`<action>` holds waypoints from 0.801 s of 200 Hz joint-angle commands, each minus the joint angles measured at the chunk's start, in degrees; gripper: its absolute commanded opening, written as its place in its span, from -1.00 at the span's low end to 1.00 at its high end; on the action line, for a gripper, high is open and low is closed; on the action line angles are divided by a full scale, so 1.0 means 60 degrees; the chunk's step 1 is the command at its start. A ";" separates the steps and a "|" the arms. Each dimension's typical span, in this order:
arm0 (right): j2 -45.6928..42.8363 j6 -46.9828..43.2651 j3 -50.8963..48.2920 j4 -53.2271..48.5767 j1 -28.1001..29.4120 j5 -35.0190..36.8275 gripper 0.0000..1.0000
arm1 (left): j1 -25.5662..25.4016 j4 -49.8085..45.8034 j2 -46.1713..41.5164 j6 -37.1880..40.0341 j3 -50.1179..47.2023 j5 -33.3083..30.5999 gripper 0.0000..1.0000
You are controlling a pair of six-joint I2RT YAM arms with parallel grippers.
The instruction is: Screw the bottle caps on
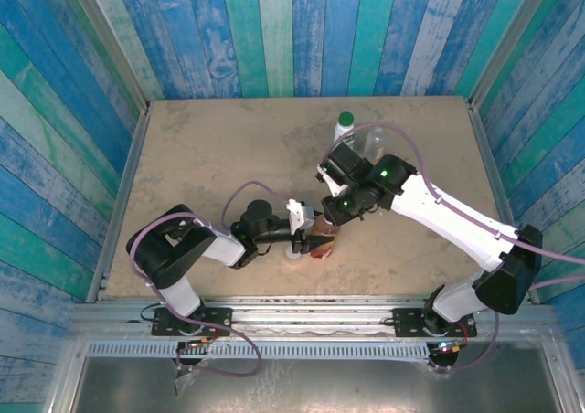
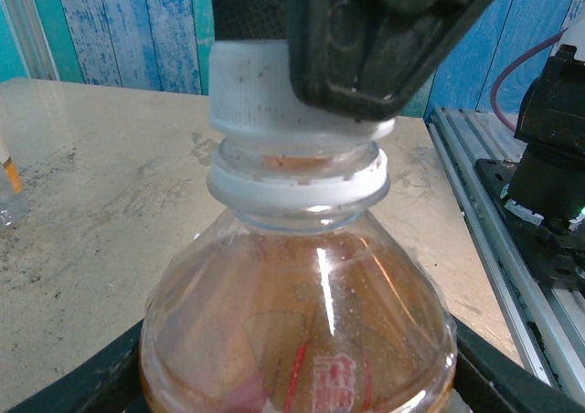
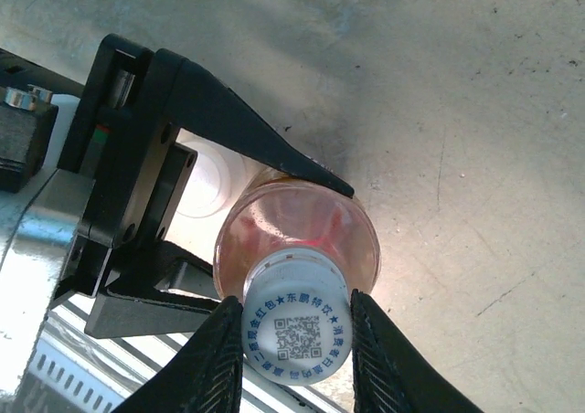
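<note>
The amber bottle [image 2: 297,340] stands upright near the front edge of the table [image 1: 201,157], showing part of a red label. The pale grey cap [image 3: 297,326], printed with blue characters and a square code, sits on its neck. Farther back, the white bottle [image 1: 343,132] stands upright with the green cap [image 1: 345,118] on it. A clear bottle [image 1: 373,142] stands just beside it.

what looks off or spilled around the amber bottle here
Nothing spilled or damaged. The amber bottle stands upright in the left gripper; the pale grey cap, pinched by the right gripper, sits about level on its neck.
</note>
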 commanded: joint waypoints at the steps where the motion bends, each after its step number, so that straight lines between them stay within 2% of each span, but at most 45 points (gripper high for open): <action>1: 0.0278 -0.0138 0.0328 -0.0895 -0.0010 0.0615 -0.20 | 0.0007 -0.0679 0.0153 0.0197 -0.0010 -0.0117 0.25; 22: 0.0231 -0.0668 0.0682 -0.0894 -0.0017 0.0518 0.12 | 0.0001 -0.0651 0.0162 0.0178 -0.0056 -0.0097 0.25; 47: -0.0028 -0.1496 0.0763 -0.0880 -0.0135 0.0339 0.39 | 0.0004 -0.0562 0.0200 0.0150 -0.0109 -0.0100 0.25; 67: -0.0529 -0.3499 0.0452 -0.0610 -0.0245 -0.0323 0.56 | 0.0001 -0.0562 0.0190 0.0166 -0.0158 -0.0030 0.25; 113: -0.1655 -0.7610 -0.0723 0.0011 -0.0634 -0.0896 0.55 | 0.0004 -0.0685 0.0116 0.0258 -0.0232 0.0531 0.24; 137: -0.1729 -0.9420 -0.0870 -0.0001 -0.0902 -0.1601 0.33 | 0.0000 -0.0923 -0.0073 0.0418 -0.0298 0.0556 0.24; 160: -0.1319 -1.0033 -0.0664 -0.0050 -0.1158 -0.2181 0.21 | 0.0002 -0.1167 -0.0184 0.0557 -0.0319 0.0508 0.24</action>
